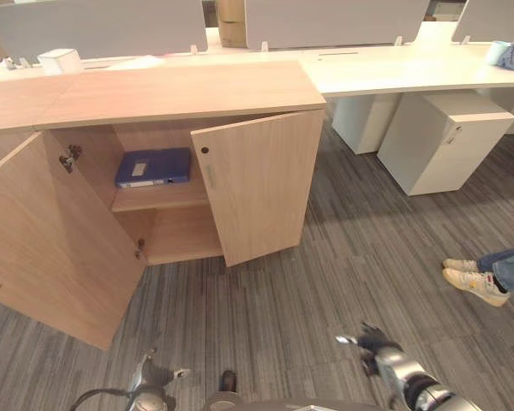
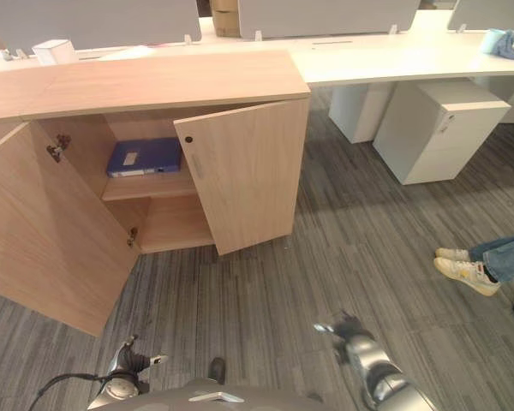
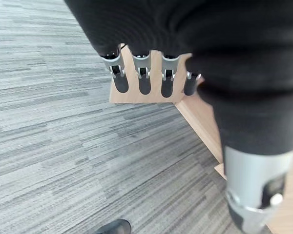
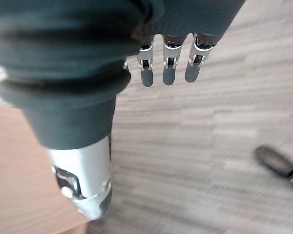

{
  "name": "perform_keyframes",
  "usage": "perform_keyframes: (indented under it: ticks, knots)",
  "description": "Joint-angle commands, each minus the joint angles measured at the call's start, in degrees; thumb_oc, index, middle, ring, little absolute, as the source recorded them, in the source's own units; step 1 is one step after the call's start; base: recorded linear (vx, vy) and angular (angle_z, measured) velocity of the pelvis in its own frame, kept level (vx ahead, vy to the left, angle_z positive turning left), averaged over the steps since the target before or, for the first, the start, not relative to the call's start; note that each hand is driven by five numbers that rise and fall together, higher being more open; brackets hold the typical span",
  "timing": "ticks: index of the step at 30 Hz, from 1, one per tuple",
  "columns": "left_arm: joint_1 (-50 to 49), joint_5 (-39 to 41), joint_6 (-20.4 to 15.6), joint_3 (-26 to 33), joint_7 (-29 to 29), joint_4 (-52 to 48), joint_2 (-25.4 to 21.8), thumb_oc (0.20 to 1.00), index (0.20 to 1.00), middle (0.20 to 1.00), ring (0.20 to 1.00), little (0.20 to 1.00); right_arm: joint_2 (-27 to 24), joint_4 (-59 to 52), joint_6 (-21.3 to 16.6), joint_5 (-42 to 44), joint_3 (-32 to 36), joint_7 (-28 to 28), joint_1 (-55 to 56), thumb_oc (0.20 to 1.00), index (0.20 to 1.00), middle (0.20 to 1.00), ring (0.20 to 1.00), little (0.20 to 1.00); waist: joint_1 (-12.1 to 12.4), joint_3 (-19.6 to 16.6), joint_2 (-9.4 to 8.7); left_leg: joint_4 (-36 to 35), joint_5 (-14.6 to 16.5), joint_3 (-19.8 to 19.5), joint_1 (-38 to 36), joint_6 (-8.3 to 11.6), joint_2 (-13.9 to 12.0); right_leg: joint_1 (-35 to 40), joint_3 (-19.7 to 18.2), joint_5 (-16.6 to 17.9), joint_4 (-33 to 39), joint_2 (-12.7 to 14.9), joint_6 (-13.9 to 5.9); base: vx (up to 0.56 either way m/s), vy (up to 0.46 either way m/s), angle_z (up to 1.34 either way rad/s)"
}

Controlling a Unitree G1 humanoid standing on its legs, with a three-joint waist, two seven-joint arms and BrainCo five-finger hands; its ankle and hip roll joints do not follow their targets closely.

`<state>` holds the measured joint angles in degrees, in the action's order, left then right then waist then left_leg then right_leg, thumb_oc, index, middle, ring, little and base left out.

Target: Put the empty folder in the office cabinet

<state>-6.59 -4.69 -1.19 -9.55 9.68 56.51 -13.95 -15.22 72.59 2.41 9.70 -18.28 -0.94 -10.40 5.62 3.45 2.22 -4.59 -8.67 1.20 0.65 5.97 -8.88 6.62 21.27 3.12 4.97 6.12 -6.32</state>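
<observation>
Grey carpet (image 1: 343,257) fronts the open cabinet (image 1: 180,94) shelving a blue folder (image 1: 153,167); both robot hands, left (image 3: 144,78) and right (image 4: 168,66), hang empty, fingers straight.

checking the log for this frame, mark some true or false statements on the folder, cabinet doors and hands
1. The blue folder lies flat on the cabinet's upper shelf. True.
2. Both cabinet doors are closed. False: the left door and the right door both stand open.
3. The left hand holds the folder. False: its fingers hang straight over the floor, holding nothing.
4. The right hand is open and holds nothing. True.
5. A person's shoes show on the floor. True.
</observation>
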Motion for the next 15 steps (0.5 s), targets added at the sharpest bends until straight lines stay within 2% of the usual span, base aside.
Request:
perform_keyframes:
  ticks: [1,2,3,5,6,7,10,12,13,14,15]
  knots:
    - [2.18,2.61,-0.12,3.12,4.03,3.91,-4.86,1.000,1.000,1.000,1.000,1.000,-2.20,6.64,4.60,-17.27,3.29,-8.30,-6.13,1.000,1.000,1.000,1.000,1.000,2.08,1.38,-3.01,0.89,4.93,0.19,-1.73,0.85,3.04,1.35,1.68,-8.91,-2.63,-0.09,0.84,0.00,0.000,0.00]
    - [2.21,2.61,-0.12,3.09,4.03,3.91,-4.86,1.000,1.000,1.000,1.000,1.000,-2.22,6.64,4.60,-17.29,3.32,-8.30,-6.13,1.000,1.000,1.000,1.000,1.000,2.01,1.18,-3.03,0.96,4.82,0.09,-1.37,0.78,3.11,1.09,1.78,-8.76,-2.60,-0.05,0.80,0.00,0.080,0.03]
    - [1.92,2.51,0.35,6.22,4.11,5.66,-6.68,1.000,1.000,1.000,1.000,1.000,-5.41,11.09,6.17,-20.62,7.41,-9.51,-2.01,1.000,1.000,1.000,1.000,1.000,1.47,1.81,-2.79,4.76,5.98,0.14,0.42,0.87,3.66,1.00,2.28,-9.17,-3.83,1.02,0.86,-0.03,0.099,0.02]
    - [1.15,2.26,0.58,9.74,3.97,6.30,-9.50,1.000,1.000,1.000,1.000,1.000,-9.04,15.05,7.66,-23.75,10.56,-9.40,1.52,1.000,1.000,1.000,1.000,1.000,1.00,2.35,-2.53,6.63,6.69,0.45,0.90,1.51,2.89,1.16,2.76,-9.37,-4.72,2.07,0.69,0.00,0.147,0.24]
    - [0.93,1.62,0.80,12.15,3.52,6.95,-12.57,1.000,1.000,1.000,1.000,1.000,-10.82,16.75,8.39,-25.72,12.30,-8.80,4.01,1.000,1.000,1.000,1.000,1.000,0.48,2.25,-2.34,6.70,6.67,0.30,0.83,1.76,1.79,0.68,2.78,-8.95,-5.28,2.87,0.30,0.02,0.117,0.29]
    - [0.93,1.62,0.80,12.15,3.52,6.95,-12.57,1.000,1.000,1.000,1.000,1.000,-10.82,16.75,8.39,-25.72,12.30,-8.80,4.01,1.000,1.000,1.000,1.000,1.000,0.48,2.25,-2.34,6.70,6.67,0.30,0.83,1.76,1.79,0.68,2.78,-8.95,-5.28,2.87,0.30,0.00,0.122,0.23]
    - [0.97,1.47,1.34,16.88,3.11,10.16,-18.05,1.000,1.000,1.000,1.000,1.000,-13.26,17.60,9.09,-26.90,14.63,-7.33,7.12,1.000,1.000,1.000,1.000,1.000,-1.11,2.33,-1.95,5.91,6.23,1.02,-0.63,2.50,-2.52,-1.25,2.31,-8.61,-6.94,5.16,-0.86,-0.03,0.202,0.09]
    - [1.80,2.04,1.46,19.45,3.07,12.72,-21.45,1.000,1.000,1.000,1.000,1.000,-13.50,16.82,8.71,-25.85,15.51,-6.90,8.33,1.000,1.000,1.000,1.000,1.000,-2.67,2.28,-1.08,5.05,4.19,1.26,-0.44,3.24,-6.23,-3.35,1.77,-7.96,-7.93,7.41,-2.20,-0.03,0.333,0.05]
    - [2.19,1.94,1.35,19.83,3.17,13.61,-22.61,1.000,1.000,1.000,1.000,1.000,-13.48,16.45,8.57,-25.32,15.64,-6.69,9.05,1.000,1.000,1.000,1.000,1.000,-3.13,2.11,-0.70,4.32,2.89,1.49,-0.50,3.70,-7.52,-4.10,1.47,-7.90,-8.48,8.15,-2.60,-0.01,0.230,0.04]
    - [2.19,1.94,1.35,19.83,3.17,13.61,-22.61,1.000,1.000,1.000,1.000,1.000,-13.48,16.45,8.57,-25.32,15.64,-6.69,9.05,1.000,1.000,1.000,1.000,1.000,-3.13,2.11,-0.70,4.32,2.89,1.49,-0.50,3.70,-7.52,-4.10,1.47,-7.90,-8.48,8.15,-2.60,0.00,0.395,0.08]
    - [3.45,3.10,1.04,21.12,3.50,14.60,-24.77,1.000,1.000,1.000,1.000,1.000,-13.16,15.68,8.21,-23.32,16.20,-6.54,9.37,1.000,1.000,1.000,1.000,1.000,-3.79,2.53,0.22,2.89,-0.68,1.40,0.43,5.29,-10.55,-4.83,1.14,-7.08,-8.56,10.38,-4.05,0.00,0.430,0.16]
